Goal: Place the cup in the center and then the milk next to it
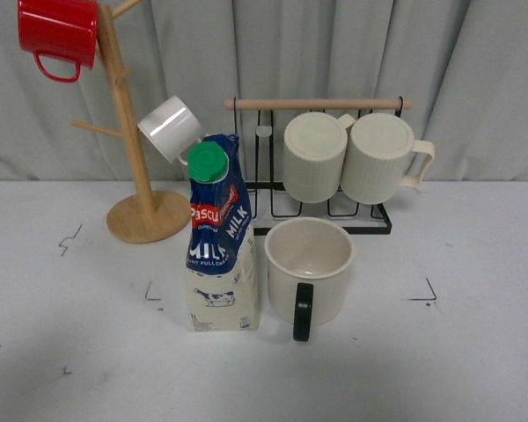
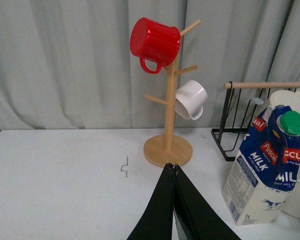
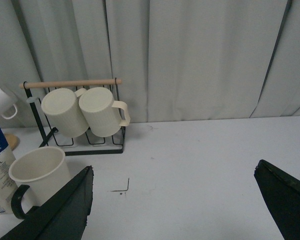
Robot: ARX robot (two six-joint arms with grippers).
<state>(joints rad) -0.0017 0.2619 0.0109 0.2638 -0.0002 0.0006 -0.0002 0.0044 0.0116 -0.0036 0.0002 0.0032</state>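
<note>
We take the wire rack [image 1: 370, 221] as our landmark. Only the front view gives us the whole scene at once: the white table [image 1: 440, 360], the rack at the back with two ribbed cream mugs [image 1: 348, 156] lying on it under a wooden bar, and the wooden mug tree [image 1: 132, 176] to the rack's left, carrying a red mug [image 1: 57, 33] and a small white mug [image 1: 170, 128]. Neither arm appears in that view.

The left wrist view shows what the front one lacks — the left gripper [image 2: 174, 172], its two dark fingers pressed together with nothing between them, above the table near the base of the tree. The right wrist view shows the right gripper [image 3: 175, 195] spread wide, nothing between its fingers, over bare table to the right of the rack.

The milk [image 1: 220, 246] stands upright just in front of the rack's left end: a tall carton, blue above with red-and-white labels, cream below with a small cow drawing, and a round green cap. The cup [image 1: 310, 268] sits just in front of the rack's middle, right beside the carton — wide, cream, upright, its black loop handle turned toward the front camera. Whether the two touch we cannot tell.
</note>
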